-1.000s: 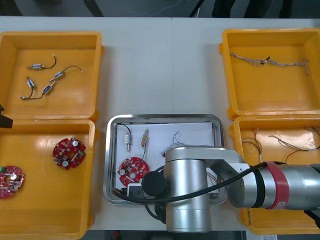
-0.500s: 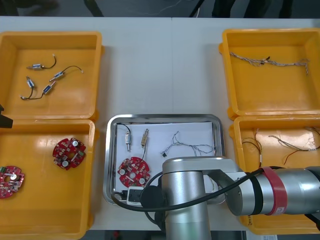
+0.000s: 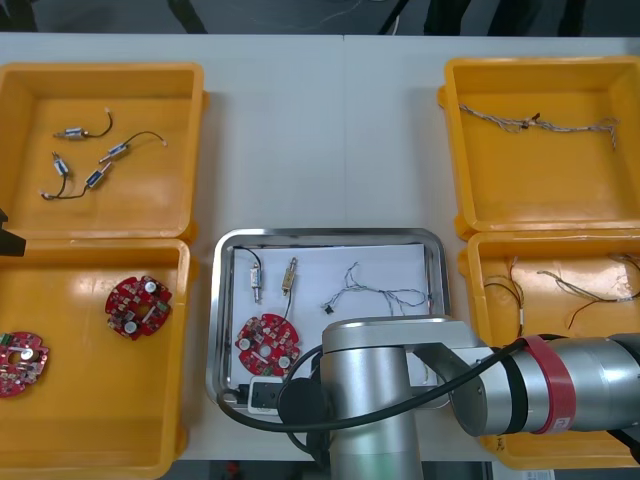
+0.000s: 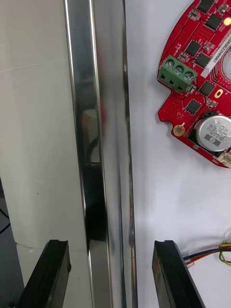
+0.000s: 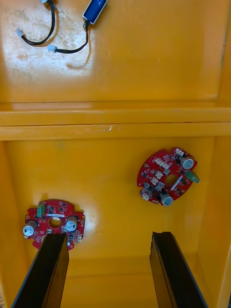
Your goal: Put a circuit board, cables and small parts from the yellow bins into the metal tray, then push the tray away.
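Observation:
The metal tray (image 3: pixel 437 262), white inside, holds a red circuit board (image 3: pixel 268 340), two small metal parts (image 3: pixel 256 276), a blue and white cable (image 3: pixel 375 296) and a red and yellow cable (image 4: pixel 211 252). My right arm (image 3: pixel 400 400) covers the tray's near edge. My right gripper (image 4: pixel 110 243) is open and straddles the tray's near rim (image 4: pixel 98 144), with one finger outside over the table and the other inside, short of the circuit board (image 4: pixel 202 82). My left gripper (image 5: pixel 108 236) hangs open above the near left bin (image 5: pixel 115 192), over two circuit boards (image 5: pixel 166 175).
The far left bin (image 3: pixel 150 200) holds small metal parts on black cables. A long twisted cable lies in the far right bin (image 3: pixel 540 180). Red and yellow cables lie in the near right bin (image 3: pixel 545 312). Bare table (image 3: pixel 320 140) stretches beyond the tray.
My right arm has drawn back toward the table's near edge, uncovering more of the tray's inside. The tray and its contents have stayed put. The left arm is still.

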